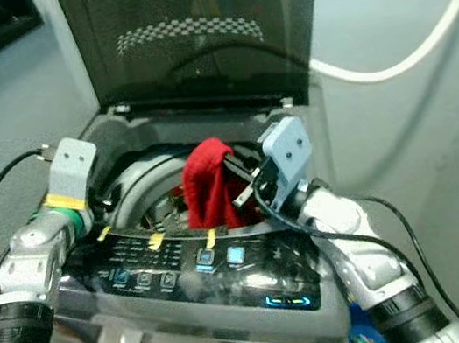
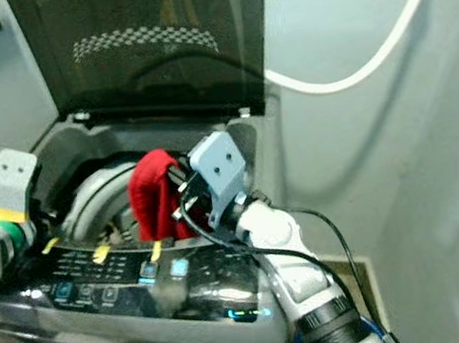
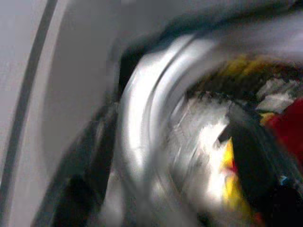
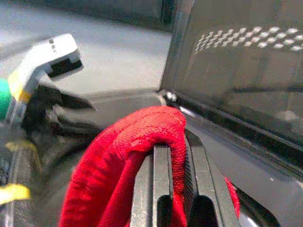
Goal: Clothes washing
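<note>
A top-loading washing machine (image 1: 232,286) takes up the middle and lower part of the frame, its dark tinted lid (image 1: 197,35) standing open in the upper centre. A white hose (image 1: 421,44) curves across the grey wall at the upper right. The glossy control panel (image 1: 202,269) runs along the bottom of the machine, with lit blue buttons and bits of yellow tape. Behind it is the steel drum (image 1: 140,192), its rim showing left of centre. The right gripper (image 1: 235,175) sits just right of centre over the drum opening, its two black fingers closed together on a red cloth (image 1: 208,184) that drapes over them and hangs down. The left gripper (image 1: 102,196) is at the drum's left rim; I cannot tell how its jaws stand.
</note>
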{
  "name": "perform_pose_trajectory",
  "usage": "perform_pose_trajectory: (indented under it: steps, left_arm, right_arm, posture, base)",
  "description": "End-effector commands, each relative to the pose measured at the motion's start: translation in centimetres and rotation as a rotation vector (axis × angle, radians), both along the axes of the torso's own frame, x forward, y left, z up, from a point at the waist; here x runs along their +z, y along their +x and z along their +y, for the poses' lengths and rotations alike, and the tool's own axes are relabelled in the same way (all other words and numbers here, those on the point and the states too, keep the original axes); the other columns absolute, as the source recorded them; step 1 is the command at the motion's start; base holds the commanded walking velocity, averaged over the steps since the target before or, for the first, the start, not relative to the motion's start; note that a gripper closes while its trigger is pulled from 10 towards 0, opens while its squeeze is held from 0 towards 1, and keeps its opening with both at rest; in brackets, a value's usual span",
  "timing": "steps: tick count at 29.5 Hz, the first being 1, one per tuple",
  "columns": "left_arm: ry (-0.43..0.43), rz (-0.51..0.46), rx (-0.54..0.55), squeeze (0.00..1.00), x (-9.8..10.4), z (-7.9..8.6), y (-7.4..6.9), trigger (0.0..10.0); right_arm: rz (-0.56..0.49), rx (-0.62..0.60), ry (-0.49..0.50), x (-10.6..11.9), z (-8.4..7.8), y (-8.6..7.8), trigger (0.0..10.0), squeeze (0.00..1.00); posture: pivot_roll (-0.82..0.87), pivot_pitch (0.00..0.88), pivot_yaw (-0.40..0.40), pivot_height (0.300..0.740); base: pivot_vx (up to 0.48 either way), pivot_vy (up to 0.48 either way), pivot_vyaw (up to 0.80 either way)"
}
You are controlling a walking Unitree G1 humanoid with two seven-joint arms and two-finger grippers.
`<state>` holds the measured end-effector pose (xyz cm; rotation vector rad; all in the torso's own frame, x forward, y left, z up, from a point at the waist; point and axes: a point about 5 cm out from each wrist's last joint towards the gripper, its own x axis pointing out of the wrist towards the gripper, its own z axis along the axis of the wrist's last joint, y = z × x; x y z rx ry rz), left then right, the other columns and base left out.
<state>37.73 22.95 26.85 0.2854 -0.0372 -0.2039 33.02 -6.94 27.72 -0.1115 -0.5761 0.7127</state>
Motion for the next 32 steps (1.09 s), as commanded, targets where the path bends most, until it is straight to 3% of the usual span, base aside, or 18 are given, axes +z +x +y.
perform_pose_trajectory:
  steps: [1,2,4,5,7,10,11,12,14,17,18,21,24,25,26,30,31,32]
  left_arm:
    - [-0.007,0.043,-0.051,0.0,-1.0,-0.3,-0.3,10.0]
    - [-0.007,0.043,-0.051,0.0,-1.0,-0.3,-0.3,10.0]
    - [0.061,0.016,-0.192,0.0,-0.2,-1.6,-0.8,10.0]
    - [0.061,0.016,-0.192,0.0,-0.2,-1.6,-0.8,10.0]
    - [0.132,-0.044,-0.307,0.0,1.2,-2.8,-1.4,10.0]
    - [0.154,-0.11,-0.39,0.0,2.3,-3.8,-2.2,10.0]
    - [0.145,-0.154,-0.477,0.0,3.3,-4.8,-3.4,10.0]
    - [0.145,-0.154,-0.477,0.0,3.3,-4.8,-3.4,10.0]
    - [0.109,-0.199,-0.616,0.0,4.6,-6.2,-5.1,10.0]
    - [0.088,-0.205,-0.674,0.0,4.9,-6.8,-5.8,10.0]
    - [0.075,-0.195,-0.773,0.0,5.1,-7.8,-7.2,10.0]
    - [0.084,-0.191,-0.786,0.0,4.9,-8.0,-7.6,10.0]
    - [0.111,-0.165,-0.713,0.0,4.2,-7.5,-6.8,10.0]
    - [0.122,-0.118,-0.579,0.0,2.9,-6.7,-5.5,10.0]
    - [0.122,-0.118,-0.579,0.0,2.9,-6.7,-5.5,10.0]
    - [0.096,-0.091,-0.497,0.0,2.0,-6.0,-4.7,10.0]
    - [0.091,-0.088,-0.496,0.0,1.9,-6.1,-4.7,10.0]
    - [0.088,-0.086,-0.495,0.0,1.9,-6.1,-4.7,10.0]
  right_arm:
    - [-0.043,0.064,0.067,1.7,-0.3,-1.0,10.0,0.0]
    - [-0.043,0.064,0.067,1.7,-0.3,-1.0,10.0,0.0]
    - [-0.081,0.095,-0.009,2.1,-0.5,-1.7,10.0,0.0]
    - [-0.081,0.095,-0.009,2.1,-0.5,-1.7,10.0,0.0]
    - [-0.094,0.053,-0.057,1.7,-0.8,-1.4,10.0,0.0]
    - [-0.091,0.013,-0.048,1.5,-1.0,-1.0,10.0,0.0]
    - [-0.083,-0.012,-0.028,1.4,-1.1,-0.8,10.0,0.0]
    - [-0.083,-0.012,-0.028,1.4,-1.1,-0.8,10.0,0.0]
    - [-0.078,-0.039,0.003,1.4,-1.3,-0.7,10.0,0.0]
    - [-0.075,-0.048,0.014,1.4,-1.3,-0.8,10.0,0.0]
    - [-0.078,-0.062,0.019,1.4,-1.3,-1.0,10.0,0.0]
    - [-0.079,-0.066,0.018,1.3,-1.3,-1.3,10.0,0.0]
    - [-0.079,-0.055,0.013,1.3,-1.3,-1.6,10.0,0.0]
    - [-0.106,0.012,-0.061,1.5,-0.9,-2.4,10.0,0.0]
    - [-0.106,0.012,-0.061,1.5,-0.9,-2.4,10.0,0.0]
    - [-0.211,0.007,-0.364,1.1,0.2,-2.1,10.0,0.0]
    - [-0.227,0.02,-0.445,0.8,0.6,-1.9,10.0,0.18]
    - [-0.235,0.03,-0.497,0.5,0.7,-1.9,10.0,0.18]
  posture:
    - [-0.01,0.141,0.104,0.74]
    - [-0.01,0.141,0.104,0.74]
    - [-0.01,0.142,0.106,0.74]
    - [-0.01,0.142,0.106,0.74]
    - [-0.02,0.14,0.109,0.74]
    - [-0.02,0.14,0.109,0.74]
    - [-0.02,0.14,0.109,0.74]
    - [-0.02,0.14,0.109,0.74]
    - [-0.01,0.137,0.108,0.74]
    - [-0.01,0.137,0.108,0.74]
    - [0.0,0.137,0.11,0.74]
    - [0.0,0.137,0.11,0.74]
    - [0.0,0.137,0.113,0.74]
    - [0.0,0.137,0.115,0.74]
    - [0.0,0.137,0.115,0.74]
    - [-0.01,0.137,0.121,0.74]
    - [-0.01,0.136,0.122,0.74]
    - [-0.01,0.136,0.122,0.74]
  base:
    - [0.0,0.0,0.0]
    - [0.0,0.0,0.0]
    - [0.0,0.0,0.0]
    - [0.0,0.0,0.0]
    - [0.0,0.0,0.0]
    - [0.0,0.0,0.0]
    - [0.0,0.0,0.0]
    - [0.0,0.0,0.0]
    - [0.0,0.0,0.0]
    - [0.0,0.0,0.0]
    - [0.0,0.0,0.0]
    - [0.0,0.0,0.0]
    - [0.0,0.0,0.0]
    - [0.0,0.0,0.0]
    - [0.0,0.0,0.0]
    - [0.0,0.0,0.0]
    - [0.0,0.0,0.0]
    - [0.0,0.0,0.0]
